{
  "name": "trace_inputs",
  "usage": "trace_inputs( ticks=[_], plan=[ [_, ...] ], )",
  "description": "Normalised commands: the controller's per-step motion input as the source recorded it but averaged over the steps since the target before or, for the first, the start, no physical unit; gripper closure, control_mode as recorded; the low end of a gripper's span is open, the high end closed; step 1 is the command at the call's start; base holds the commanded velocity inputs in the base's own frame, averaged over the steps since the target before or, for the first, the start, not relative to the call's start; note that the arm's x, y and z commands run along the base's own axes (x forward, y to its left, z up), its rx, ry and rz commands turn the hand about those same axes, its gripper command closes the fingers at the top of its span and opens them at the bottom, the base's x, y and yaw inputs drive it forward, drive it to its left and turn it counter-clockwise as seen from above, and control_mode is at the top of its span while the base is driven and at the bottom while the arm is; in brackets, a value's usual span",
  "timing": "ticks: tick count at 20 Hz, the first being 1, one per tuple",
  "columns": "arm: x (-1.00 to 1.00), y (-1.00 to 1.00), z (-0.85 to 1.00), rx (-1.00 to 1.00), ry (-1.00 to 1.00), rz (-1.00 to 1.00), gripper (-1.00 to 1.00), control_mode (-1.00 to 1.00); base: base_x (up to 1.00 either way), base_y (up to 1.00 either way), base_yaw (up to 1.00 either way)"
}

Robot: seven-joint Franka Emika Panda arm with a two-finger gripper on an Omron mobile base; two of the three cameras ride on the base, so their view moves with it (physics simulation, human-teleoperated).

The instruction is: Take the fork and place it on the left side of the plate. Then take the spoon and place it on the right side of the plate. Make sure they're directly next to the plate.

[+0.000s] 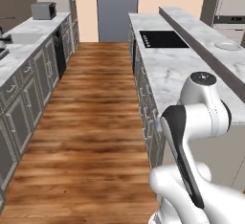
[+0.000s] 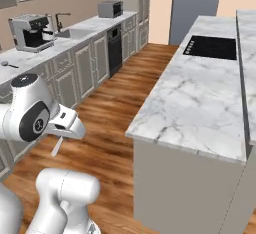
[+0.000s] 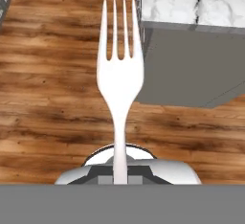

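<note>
The fingers are clamping tight on the handle of the fork [image 3: 119,74], and in the hand view the tines are pointing straight away from the gripper [image 3: 120,177], four prongs spread wide against the wooden floor [image 3: 52,108] below. The handle is running down between the jaws, which are closing on it from either side. Beyond the tines, at the upper right of that view, a corner of the marble island counter [image 3: 191,0] is showing, with its grey side panel dropping under it.

Over in the right base view, the gripper [image 2: 70,127] is hanging out in the aisle, well off the island counter [image 2: 195,103], and the fork [image 2: 57,146] is sticking out beneath it as a pale sliver (small there, hard to read in detail), tilted down toward the floor [image 2: 110,143].

In the left base view, the arm is rising at the lower right, and the plate [image 1: 228,45] is sitting on the raised bar ledge [image 1: 201,29] past the black cooktop [image 1: 162,39], far from the fork. Across the aisle, a coffee machine [image 2: 30,32] is standing on the long wall counter [image 2: 75,35].
</note>
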Motion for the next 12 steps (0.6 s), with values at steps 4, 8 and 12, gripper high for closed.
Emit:
trace_inputs(
  ticks=[4,8,12],
  plan=[
    [0.00,0.00,0.00,0.00,0.00,0.00,1.00,1.00,0.00,-1.00,0.00],
    [0.00,0.00,0.00,0.00,0.00,0.00,1.00,1.00,0.00,-1.00,0.00],
    [0.00,0.00,0.00,0.00,0.00,0.00,1.00,1.00,0.01,-1.00,0.01]
  ],
)
